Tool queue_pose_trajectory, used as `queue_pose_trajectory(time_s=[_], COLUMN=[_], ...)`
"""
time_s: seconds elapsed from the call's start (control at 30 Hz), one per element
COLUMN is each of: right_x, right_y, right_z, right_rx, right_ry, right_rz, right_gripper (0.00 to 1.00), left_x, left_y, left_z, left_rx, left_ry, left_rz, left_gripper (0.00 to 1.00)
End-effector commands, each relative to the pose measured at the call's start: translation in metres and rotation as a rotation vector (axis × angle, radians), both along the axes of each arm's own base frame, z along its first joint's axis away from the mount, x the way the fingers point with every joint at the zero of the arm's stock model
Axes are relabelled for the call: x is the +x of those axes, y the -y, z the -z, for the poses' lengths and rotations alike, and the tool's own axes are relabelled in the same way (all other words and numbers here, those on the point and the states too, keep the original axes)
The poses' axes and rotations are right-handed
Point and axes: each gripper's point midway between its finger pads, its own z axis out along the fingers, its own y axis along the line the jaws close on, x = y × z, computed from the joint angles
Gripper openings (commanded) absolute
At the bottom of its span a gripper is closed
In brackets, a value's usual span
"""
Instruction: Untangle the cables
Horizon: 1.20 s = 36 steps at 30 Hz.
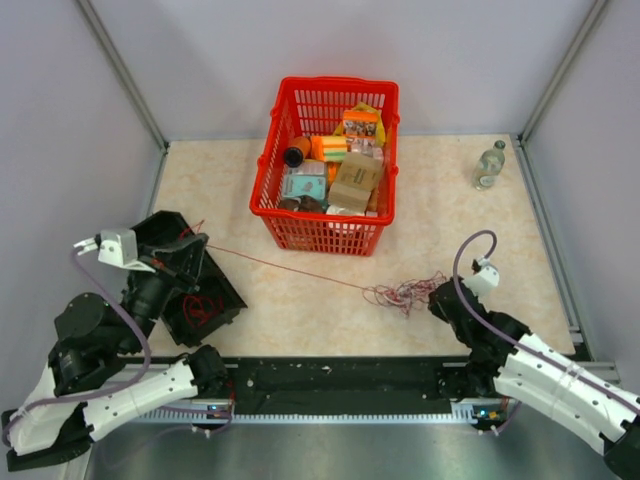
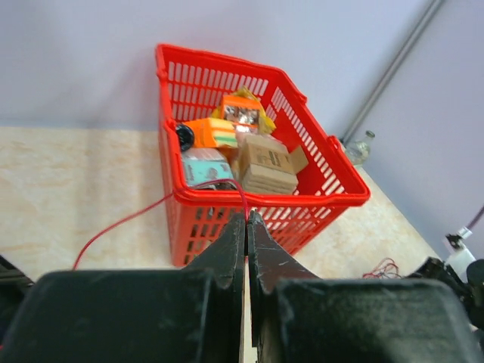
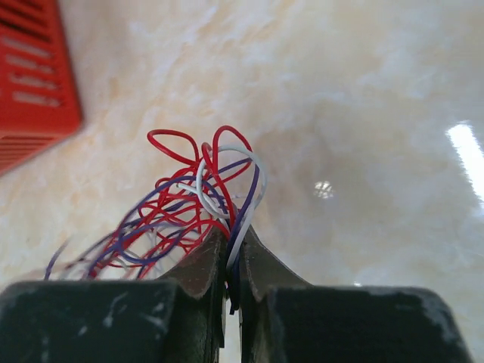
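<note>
Near the worktop's (image 1: 300, 320) front edge, right of centre: the cables (image 1: 405, 293), a small red, purple and white tangle, pinched in the nearly closed right hand (image 3: 229, 253), with one red strand (image 1: 290, 267) stretched straight leftward into the fully closed left hand (image 2: 246, 221).

Support: tabletop (image 1: 300, 325), beige with a marble pattern, closed in by pale panels at left, back and right.

Lying directly on it:
- red basket (image 1: 320, 235), plastic with lattice walls, back centre, filled with boxes and packets.
- clear bottle (image 1: 489, 165), upright, back right corner, well apart from the basket.
- cables (image 1: 405, 293), a small loose tangle of thin red, whitish and dark strands, just front-right of the basket.
- black open case (image 1: 228, 292), left side, red wire inside.
- black strip (image 1: 340, 380), along the near edge.
</note>
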Motion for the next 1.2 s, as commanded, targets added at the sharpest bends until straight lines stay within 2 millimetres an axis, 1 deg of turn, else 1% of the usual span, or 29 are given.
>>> queue_pose_trajectory(time_s=[0.0,0.1,0.17,0.23,0.3,0.37,0.4,0.47,0.5,0.53,0.6,0.63,0.7,0.8,0.87,0.9,0.97,1.0,1.03,1.07,1.1,1.17], right_x=[-0.002,0.005,0.009,0.011,0.012,0.013,0.014,0.015,0.016,0.018,0.025,0.028,0.035,0.04,0.044,0.047,0.054,0.054,0.053,0.052,0.052,0.051], right_y=[0.049,0.061,0.063,0.072,0.08,0.091,0.093,0.108,0.115,0.122,0.128,0.131,0.137,0.145,0.144,0.141,0.13,0.129,0.132,0.135,0.14,0.156], right_z=[0.005,-0.01,-0.016,-0.017,-0.013,-0.006,-0.004,-0.009,-0.014,-0.019,-0.027,-0.03,-0.036,-0.039,-0.039,-0.041,-0.044,-0.042,-0.041,-0.04,-0.038,-0.038], right_rx=[-0.119,-0.194,-0.188,-0.206,-0.173,-0.119,-0.109,-0.131,-0.136,-0.136,-0.111,-0.097,-0.084,-0.11,-0.117,-0.115,-0.1,-0.101,-0.108,-0.107,-0.1,-0.101], right_ry=[-0.014,0.03,0.032,0.02,-0.013,-0.027,-0.027,-0.007,-0.001,0.002,0.008,0.015,0.033,0.024,0.02,0.024,0.046,0.046,0.042,0.036,0.024,0.013], right_rz=[0.202,0.229,0.249,0.287,0.339,0.412,0.414,0.466,0.488,0.513,0.515,0.526,0.537,0.561,0.546,0.519,0.44,0.435,0.444,0.457,0.469,0.526], right_gripper=[0.0,0.0,0.0,0.0,0.0,0.0,0.0,0.0,0.0,0.0,0.0,0.0,0.0,0.0,0.0,0.0,0.0,0.0,0.0,0.0,0.0,0.0], left_x=[-0.005,-0.008,-0.009,-0.009,-0.013,-0.018,-0.022,-0.027,-0.029,-0.03,-0.034,-0.035,-0.038,-0.038,-0.037,-0.038,-0.038,-0.037,-0.035,-0.032,-0.03,-0.032], left_y=[-0.043,-0.042,-0.038,-0.041,-0.055,-0.069,-0.074,-0.081,-0.089,-0.095,-0.108,-0.111,-0.107,-0.099,-0.095,-0.088,-0.064,-0.051,-0.046,-0.046,-0.052,-0.066], left_z=[-0.043,-0.056,-0.061,-0.065,-0.074,-0.089,-0.099,-0.115,-0.121,-0.125,-0.132,-0.133,-0.133,-0.129,-0.127,-0.127,-0.125,-0.125,-0.124,-0.124,-0.125,-0.132], left_rx=[0.007,0.029,0.039,0.03,0.008,-0.005,-0.009,0.001,0.021,0.03,0.018,0.011,0.0,0.009,0.011,-0.02,-0.018,0.0,0.01,0.009,0.004,-0.012], left_ry=[0.095,0.102,0.1,0.103,0.124,0.16,0.177,0.198,0.203,0.204,0.203,0.205,0.213,0.208,0.209,0.213,0.225,0.223,0.217,0.21,0.208,0.224], left_rz=[-0.119,-0.096,-0.075,-0.085,-0.114,-0.136,-0.134,-0.13,-0.147,-0.162,-0.192,-0.192,-0.161,-0.13,-0.12,-0.09,-0.009,0.03,0.037,0.022,-0.01,-0.047], left_gripper=[0.0,0.0,0.0,0.0,0.0,0.0,0.0,0.0,0.0,0.0,0.0,0.0,0.0,0.0,0.0,0.0,0.0,0.0,0.0,0.0,0.0,0.0])
